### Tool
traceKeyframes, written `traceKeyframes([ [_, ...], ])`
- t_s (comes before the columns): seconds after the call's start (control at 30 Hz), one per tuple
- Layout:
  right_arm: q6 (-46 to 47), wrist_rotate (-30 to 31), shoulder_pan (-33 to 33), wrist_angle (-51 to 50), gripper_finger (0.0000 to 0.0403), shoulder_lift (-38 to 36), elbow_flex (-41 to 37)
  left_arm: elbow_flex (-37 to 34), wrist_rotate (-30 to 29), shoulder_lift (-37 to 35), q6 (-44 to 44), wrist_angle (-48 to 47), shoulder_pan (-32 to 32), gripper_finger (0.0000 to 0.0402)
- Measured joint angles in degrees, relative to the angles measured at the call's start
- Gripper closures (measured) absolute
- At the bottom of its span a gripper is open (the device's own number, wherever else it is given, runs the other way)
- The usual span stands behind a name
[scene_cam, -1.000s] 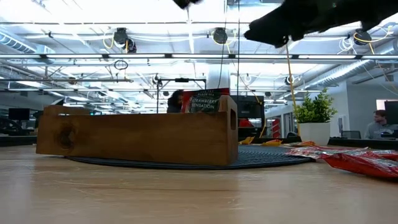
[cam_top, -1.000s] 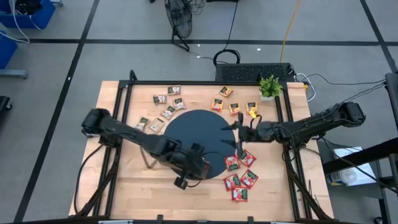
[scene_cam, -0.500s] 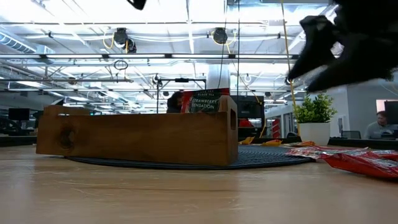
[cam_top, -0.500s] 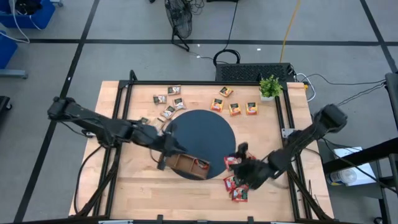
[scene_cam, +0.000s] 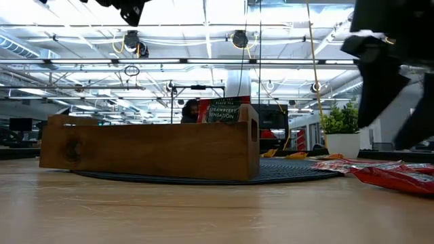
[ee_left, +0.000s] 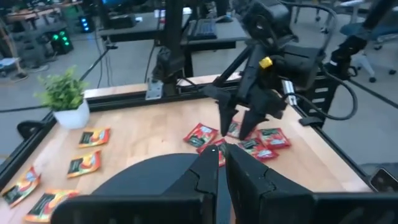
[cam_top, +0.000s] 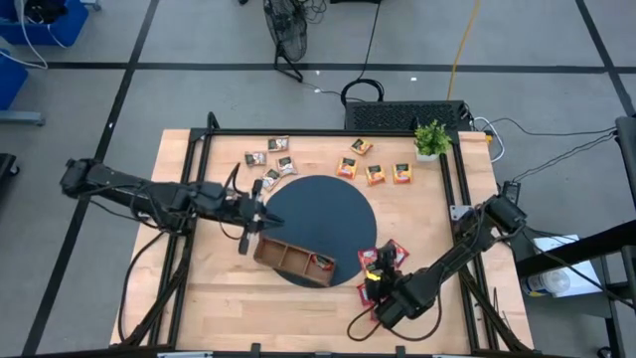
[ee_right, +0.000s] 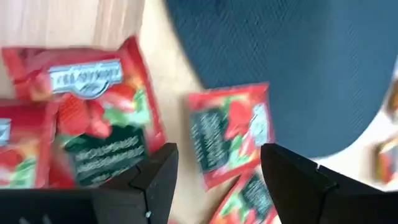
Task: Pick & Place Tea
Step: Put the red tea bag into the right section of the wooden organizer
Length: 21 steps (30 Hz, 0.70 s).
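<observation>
The red tea sachets (cam_top: 383, 261) lie in a loose cluster on the bare wood toward the tabletop's front right, just off the rim of the round dark mat (cam_top: 320, 224). I judge them light, thin and limp with a slick foil face, so I would pinch one by a free edge or corner, since a flat press from above may just slide it. Several overlap, so a neighbour could lift along with it.

My right hand (cam_top: 382, 288) hangs over that cluster, its fingers (ee_right: 152, 174) partly open with a red sachet (ee_right: 230, 140) between them below, nothing grasped. One red sachet already stands in the end compartment of the wooden tray (cam_top: 293, 261), which sits on the mat's front edge.

The left hand (cam_top: 254, 216) is clenched empty, hovering by the mat's left rim just behind the tray. Orange sachets (cam_top: 375, 172) and brown sachets (cam_top: 268, 162) lie along the back edge, with the potted plant (cam_top: 430, 139) near the back right corner, all well apart from my reach path.
</observation>
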Motion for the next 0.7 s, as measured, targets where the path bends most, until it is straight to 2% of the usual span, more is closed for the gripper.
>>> traceKeyframes([
  [0.13,4.0,-2.6,0.6,-1.3,0.0191,0.1,-0.7,0.0,0.0,0.4,-0.5,0.5,1.0,0.0364],
  [0.4,7.5,-2.7,0.9,0.8,0.0191,0.1,-6.1,-0.1,0.0,0.4,-0.3,0.9,1.0,0.0364],
  [0.7,5.9,0.7,1.0,6.7,0.0191,0.0,-9.2,-0.1,0.0,0.4,-0.2,1.0,1.0,0.0364],
])
